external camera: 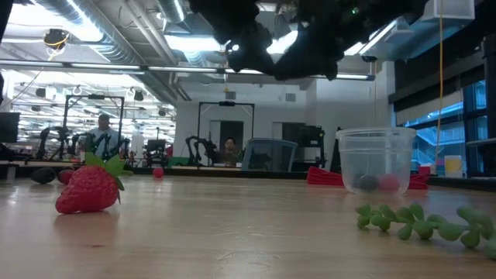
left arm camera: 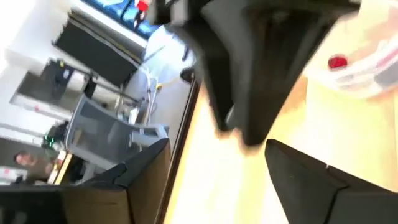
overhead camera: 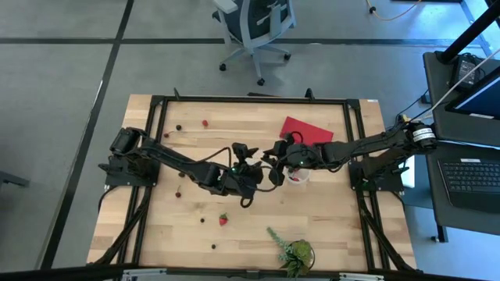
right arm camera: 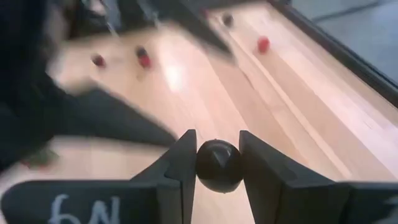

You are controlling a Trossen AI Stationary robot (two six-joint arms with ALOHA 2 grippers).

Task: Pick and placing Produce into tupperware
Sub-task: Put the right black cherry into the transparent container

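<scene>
I have the right end effector (right arm camera: pixel 217 163) clamped on a dark round berry (right arm camera: pixel 218 165), up over the middle of the desk (overhead camera: pixel 328 226) beside the clear cup (external camera: pixel 377 159). The cup stands just in front of the red flat piece (overhead camera: pixel 306 130), with a red and a dark fruit already inside. My left end effector (overhead camera: pixel 255 156) hangs close by, fingers spread and empty. A strawberry (external camera: pixel 87 187) lies on the desk.

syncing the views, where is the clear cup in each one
high: cup right of centre, under the right hand.
low: cup right of middle, fruit inside.
left wrist: blurred clear shape holding a red fruit.
right wrist: not visible.
Landmark: red flat piece behind it.
</scene>
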